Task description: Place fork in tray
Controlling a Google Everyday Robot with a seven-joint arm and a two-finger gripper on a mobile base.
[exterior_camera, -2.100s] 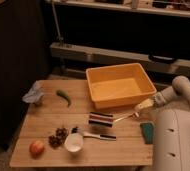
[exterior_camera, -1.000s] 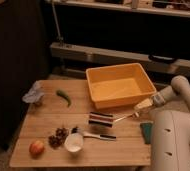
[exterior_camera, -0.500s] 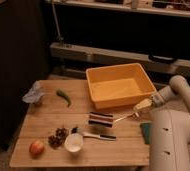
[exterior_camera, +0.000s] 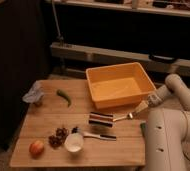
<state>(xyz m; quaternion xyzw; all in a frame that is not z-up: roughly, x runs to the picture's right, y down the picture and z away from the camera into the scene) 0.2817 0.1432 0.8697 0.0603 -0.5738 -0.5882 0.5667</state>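
a wooden table (exterior_camera: 45, 119) stands before dim, dark shelving (exterior_camera: 113, 30).

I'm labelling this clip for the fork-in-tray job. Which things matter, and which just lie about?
Job: fork; orange tray; hand, at the fork's right end, beside the tray's front corner.
Lying about: striped box; black-handled utensil; white cup; apple; dark berries; green pepper; grey crumpled thing.

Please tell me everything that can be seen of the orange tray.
The tray is a large rectangular orange-yellow bin, plastic by its look, with raised walls and a rounded rim. It stands upright and empty on the table, at its far right. The gripper is beside its front right corner; the fork lies outside, before it.
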